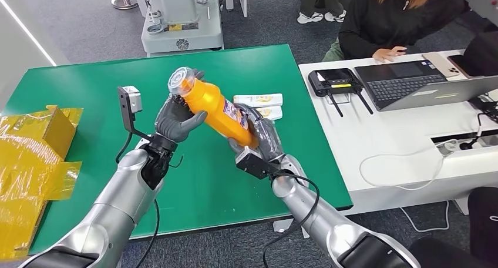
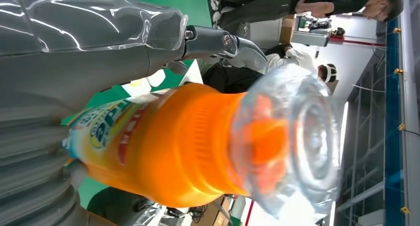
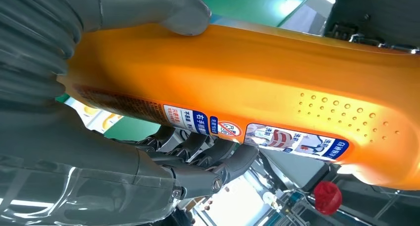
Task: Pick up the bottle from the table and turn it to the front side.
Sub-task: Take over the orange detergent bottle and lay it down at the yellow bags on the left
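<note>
An orange bottle with a clear cap is held tilted above the green table, cap toward the upper left. My left hand grips its neck end just below the cap. My right hand grips its lower body from the right. In the left wrist view the bottle lies along my left hand, its clear cap nearest the camera. In the right wrist view my right hand wraps the bottle, thumb on one side and fingers on the labelled side.
Two small pale packets lie on the table just behind the bottle. Yellow wrapped boxes sit at the left edge. A white desk with a laptop and a seated person stands to the right.
</note>
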Robot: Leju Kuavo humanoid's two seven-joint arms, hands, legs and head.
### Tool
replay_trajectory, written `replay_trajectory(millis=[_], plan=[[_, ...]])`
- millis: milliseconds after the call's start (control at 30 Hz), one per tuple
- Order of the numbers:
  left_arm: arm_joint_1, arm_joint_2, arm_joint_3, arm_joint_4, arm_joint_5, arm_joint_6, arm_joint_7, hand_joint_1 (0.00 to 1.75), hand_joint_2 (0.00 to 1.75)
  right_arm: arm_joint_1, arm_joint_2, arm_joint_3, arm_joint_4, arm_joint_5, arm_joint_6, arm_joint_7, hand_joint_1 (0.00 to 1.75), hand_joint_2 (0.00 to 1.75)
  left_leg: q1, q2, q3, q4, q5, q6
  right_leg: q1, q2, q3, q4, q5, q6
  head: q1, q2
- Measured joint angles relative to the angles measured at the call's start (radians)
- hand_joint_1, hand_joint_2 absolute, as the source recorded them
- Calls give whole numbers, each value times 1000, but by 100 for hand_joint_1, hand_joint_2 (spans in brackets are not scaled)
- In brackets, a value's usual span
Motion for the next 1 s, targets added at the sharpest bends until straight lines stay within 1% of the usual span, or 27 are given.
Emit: replay_trajectory(millis=[433, 600, 633, 667, 733, 767, 833, 1000], plan=[[-1, 0, 0, 1, 14, 16, 9, 0, 175, 1, 23, 8, 2, 49, 7, 43, 175, 175, 0, 0, 0, 0, 0, 0, 0, 0, 0, 0, 0, 0, 0, 0], [-1, 0, 0, 1, 14, 21, 4, 0, 175, 8, 29, 10, 6, 50, 15, 40, 175, 175, 0, 0, 0, 0, 0, 0, 0, 0, 0, 0, 0, 0, 0, 0], [-1, 0, 0, 1, 13, 22, 2, 7, 175, 8, 30, 10, 7, 50, 15, 38, 175, 175, 0, 0, 0, 0, 0, 0, 0, 0, 0, 0, 0, 0, 0, 0], [-1, 0, 0, 1, 13, 22, 1, 46, 175, 9, 31, 10, 7, 50, 15, 36, 175, 175, 0, 0, 0, 0, 0, 0, 0, 0, 0, 0, 0, 0, 0, 0], [-1, -1, 0, 0, 13, 23, -1, 132, 175, 10, 35, 10, 8, 51, 13, 36, 175, 175, 0, 0, 0, 0, 0, 0, 0, 0, 0, 0, 0, 0, 0, 0], [-1, -2, 0, 0, 12, 23, -1, 169, 175, 10, 36, 10, 8, 51, 12, 37, 175, 175, 0, 0, 0, 0, 0, 0, 0, 0, 0, 0, 0, 0, 0, 0], [-1, -4, 0, 0, 13, 22, 0, 175, 175, 10, 38, 10, 8, 51, 9, 40, 175, 175, 0, 0, 0, 0, 0, 0, 0, 0, 0, 0, 0, 0, 0, 0], [-1, -7, 0, 0, 20, 19, 6, 175, 175, 10, 38, 10, 8, 50, 9, 46, 175, 175, 0, 0, 0, 0, 0, 0, 0, 0, 0, 0, 0, 0, 0, 0]])
